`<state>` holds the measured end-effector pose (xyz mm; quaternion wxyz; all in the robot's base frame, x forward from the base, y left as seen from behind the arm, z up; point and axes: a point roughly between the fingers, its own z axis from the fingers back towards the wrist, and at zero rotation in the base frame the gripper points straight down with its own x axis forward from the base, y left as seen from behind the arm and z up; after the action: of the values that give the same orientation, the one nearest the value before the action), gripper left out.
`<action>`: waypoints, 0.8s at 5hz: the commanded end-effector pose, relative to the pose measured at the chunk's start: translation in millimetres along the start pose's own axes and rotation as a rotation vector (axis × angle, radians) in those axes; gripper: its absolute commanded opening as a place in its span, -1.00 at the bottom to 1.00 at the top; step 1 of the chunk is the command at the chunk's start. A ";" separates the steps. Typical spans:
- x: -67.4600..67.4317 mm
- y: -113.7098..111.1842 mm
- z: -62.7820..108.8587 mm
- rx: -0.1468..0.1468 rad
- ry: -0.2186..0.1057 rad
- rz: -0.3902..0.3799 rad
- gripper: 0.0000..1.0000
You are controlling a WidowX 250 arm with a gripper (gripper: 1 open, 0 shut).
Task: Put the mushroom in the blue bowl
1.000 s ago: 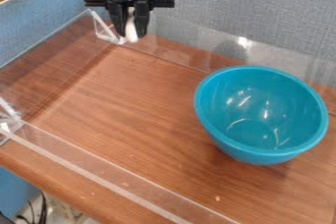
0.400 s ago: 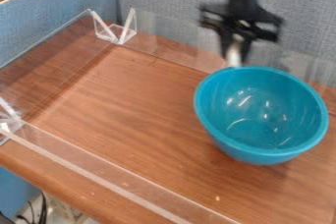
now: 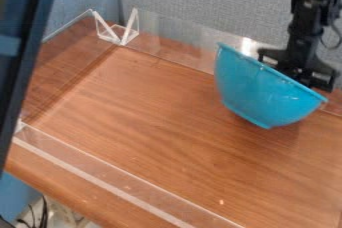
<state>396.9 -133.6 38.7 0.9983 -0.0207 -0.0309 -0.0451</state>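
The blue bowl (image 3: pixel 262 92) stands at the right of the wooden table, tipped up so that its glossy outer wall faces me and its opening turns away to the right. My gripper (image 3: pixel 303 70) reaches straight down at the bowl's far right rim, its dark crossbar just above the rim. The bowl's wall hides the fingertips, so their state does not show. The mushroom is hidden.
Low clear acrylic walls (image 3: pixel 115 27) ring the brown table (image 3: pixel 134 112). A dark blurred strip (image 3: pixel 24 52) crosses the left edge close to the camera. A grey textured wall stands behind the table.
My gripper has swung from the back left corner to the right and down to the bowl's far rim. The bowl, level before, now stands tipped. The white piece in the fingers no longer shows.
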 end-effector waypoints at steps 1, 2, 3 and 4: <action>-7.4 -13.4 29.9 -0.015 -0.041 -0.016 -1.00; -15.1 -16.0 39.5 -0.012 -0.030 0.004 1.00; -25.1 -13.1 35.0 -0.012 -0.020 0.006 -1.00; -28.4 -7.7 34.0 -0.009 -0.014 0.013 -1.00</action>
<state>357.3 -137.2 34.2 0.9991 -0.0105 0.0098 -0.0409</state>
